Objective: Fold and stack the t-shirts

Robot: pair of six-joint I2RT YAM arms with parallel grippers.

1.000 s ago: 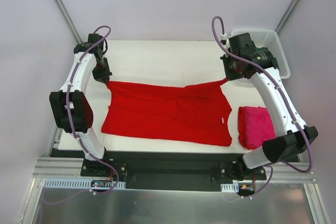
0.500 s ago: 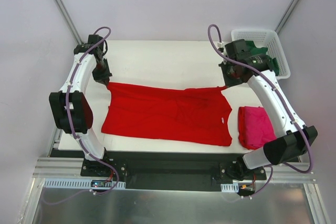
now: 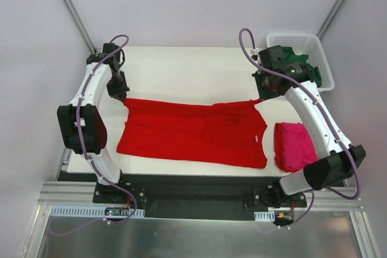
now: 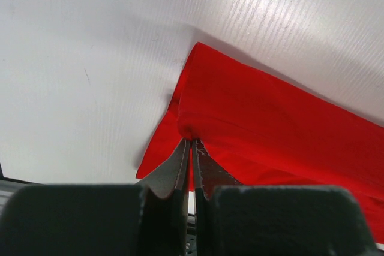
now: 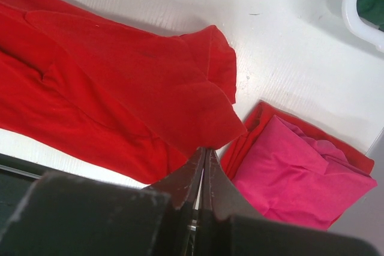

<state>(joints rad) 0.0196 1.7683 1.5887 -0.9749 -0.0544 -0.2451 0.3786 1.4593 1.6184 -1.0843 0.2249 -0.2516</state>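
A bright red t-shirt (image 3: 193,132) lies spread across the white table, its far edge lifted at both ends. My left gripper (image 3: 123,96) is shut on the shirt's far left corner; in the left wrist view the fingertips (image 4: 191,143) pinch the red cloth (image 4: 270,112). My right gripper (image 3: 260,97) is shut on the far right corner, seen in the right wrist view (image 5: 204,150) pinching the red shirt (image 5: 120,82). A folded magenta-pink t-shirt (image 3: 294,145) lies on another folded red shirt at the right, also in the right wrist view (image 5: 300,172). A dark green shirt (image 3: 300,52) lies in the basket.
A white lattice basket (image 3: 323,64) stands at the far right corner, partly behind the right arm. The bare white table (image 3: 187,70) stretches behind the red shirt. The table's near edge (image 3: 181,176) runs just in front of the shirt.
My right gripper has moved slightly toward the near side with the shirt's right corner, lowering it. My left gripper has shifted slightly. The shirt's far edge now lies straighter.
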